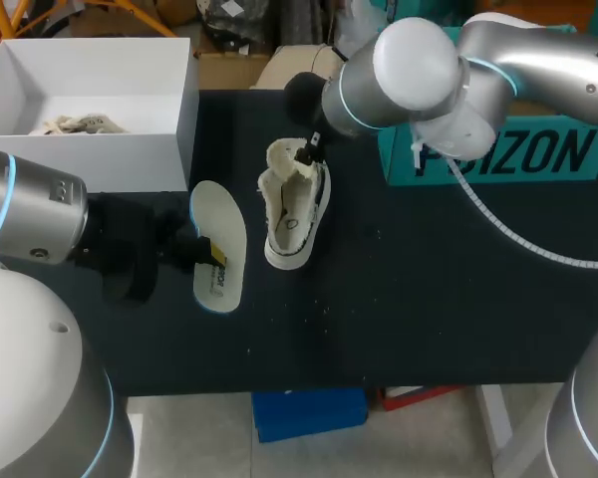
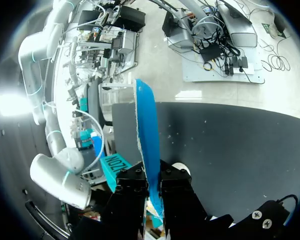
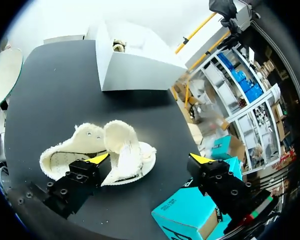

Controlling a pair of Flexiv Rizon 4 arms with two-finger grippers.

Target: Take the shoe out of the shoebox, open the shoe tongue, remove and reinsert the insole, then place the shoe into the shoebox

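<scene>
By shoe (image 1: pixel 294 214), L jaws pinch insole (image 1: pixel 221 211)

Cream-white fuzzy fabric shoe (image 1: pixel 294 214) with pale sole, white foam insole (image 1: pixel 217 244) with blue rim and bright blue underside, plain white cardboard shoebox (image 1: pixel 130 159), matte black table (image 1: pixel 429 309), teal carton (image 1: pixel 498 154) with dark lettering, black right gripper (image 3: pixel 150 158) with yellow tips

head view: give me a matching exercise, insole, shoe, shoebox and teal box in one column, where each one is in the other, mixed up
Things:
1 insole
2 shoe
3 shoebox
4 teal box

Places:
a far left corner of the table
b middle of the table
c in the left gripper
d far right of the table

Pairs: 1-c, 2-b, 3-a, 4-d
</scene>
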